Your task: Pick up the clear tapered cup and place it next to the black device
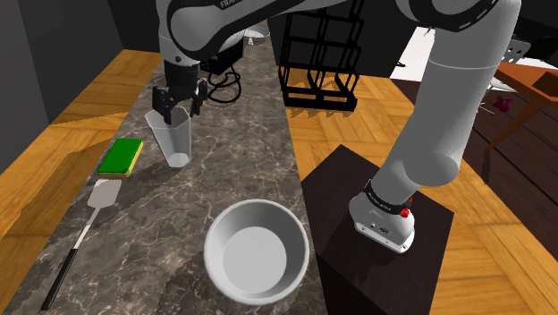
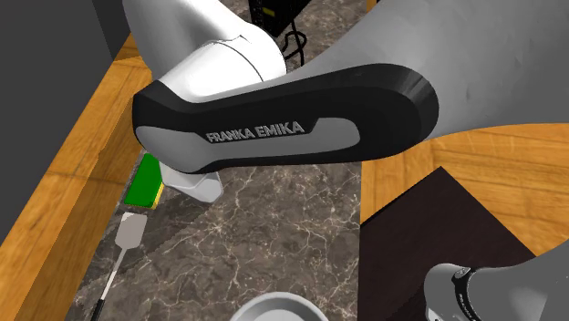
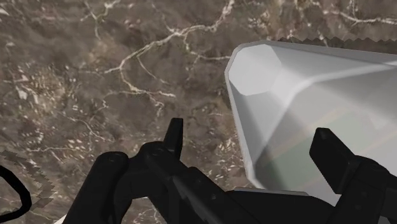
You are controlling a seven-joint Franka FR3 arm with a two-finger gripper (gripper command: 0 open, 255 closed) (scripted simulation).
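The cup (image 1: 174, 143) stands upright on the marble table (image 1: 246, 143) in the shoulder view, just beside the green sponge (image 1: 122, 157). The black device (image 1: 225, 64) sits farther back, behind the arm. My hand (image 1: 180, 112) hangs right over the cup's rim, lined up for a pinch on its wall, I judge. The second exterior view gives me a sliver of the cup under the big arm link. In the wrist view the fingers (image 3: 173, 137) stand moderately apart, one outside the cup's wall and one over its mouth, gripping nothing yet.
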